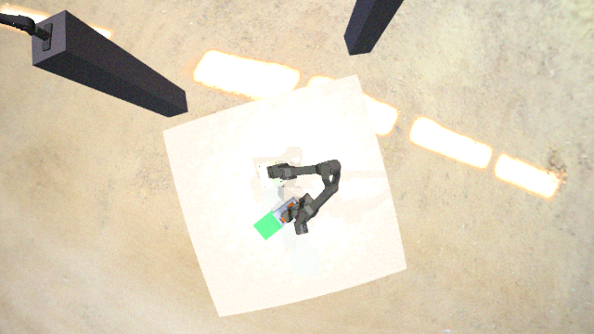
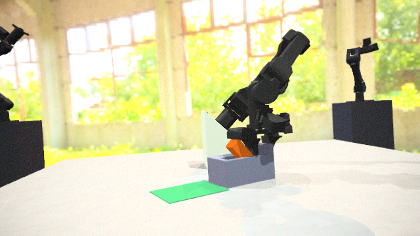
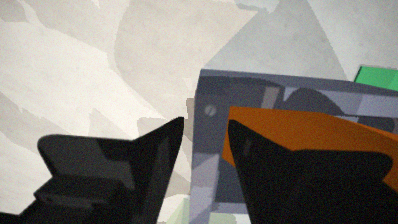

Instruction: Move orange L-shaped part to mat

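The orange L-shaped part [image 1: 290, 204] [image 2: 237, 148] [image 3: 310, 127] is tilted in the pocket of the grey tray [image 1: 277, 214] [image 2: 241, 173] [image 3: 202, 137]. Its end nearer the green mat [image 1: 267, 225] [image 2: 188, 192] [image 3: 380, 76] stands raised above the tray's rim; its L-shaped end is down in the pocket under my finger. My gripper [image 2: 263, 149] [image 3: 206, 123] is partly open with nothing pinched. One fingertip is down on the part's low end; the other is beyond the tray's higher end wall. The fingers hide some of the low end.
A pale upright panel [image 2: 210, 141] stands behind the tray in the exterior view. The mat lies flat against the tray's side on the white table [image 1: 241, 278] [image 2: 98, 210]. Dark pedestals [image 1: 107, 65] [image 2: 362, 121] with other arms stand away from the table.
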`<state>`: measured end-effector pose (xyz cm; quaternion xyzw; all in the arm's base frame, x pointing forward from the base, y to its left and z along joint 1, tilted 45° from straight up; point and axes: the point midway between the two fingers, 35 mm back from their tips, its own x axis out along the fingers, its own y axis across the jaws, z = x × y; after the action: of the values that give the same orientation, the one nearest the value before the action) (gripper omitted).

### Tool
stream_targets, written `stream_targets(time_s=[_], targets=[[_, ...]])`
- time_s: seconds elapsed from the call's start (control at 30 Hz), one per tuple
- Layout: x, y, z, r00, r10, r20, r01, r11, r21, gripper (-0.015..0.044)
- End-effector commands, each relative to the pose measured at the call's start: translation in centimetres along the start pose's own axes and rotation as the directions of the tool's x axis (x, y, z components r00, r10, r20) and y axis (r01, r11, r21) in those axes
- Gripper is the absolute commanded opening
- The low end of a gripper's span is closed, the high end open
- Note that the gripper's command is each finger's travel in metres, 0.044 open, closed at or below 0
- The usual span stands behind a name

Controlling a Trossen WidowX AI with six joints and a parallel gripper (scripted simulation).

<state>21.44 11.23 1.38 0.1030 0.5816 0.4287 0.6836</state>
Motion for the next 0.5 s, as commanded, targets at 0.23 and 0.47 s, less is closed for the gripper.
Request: stream_targets(time_s=[0.23,0.47], targets=[[-1.1,0.9,-0.1,1.000,-0.004,-0.007,0.004,1.000,0.008,0.0180],[-3.2,0.4,0.1,1.000,-0.014,-0.010,0.014,1.000,0.010,0.0180]])
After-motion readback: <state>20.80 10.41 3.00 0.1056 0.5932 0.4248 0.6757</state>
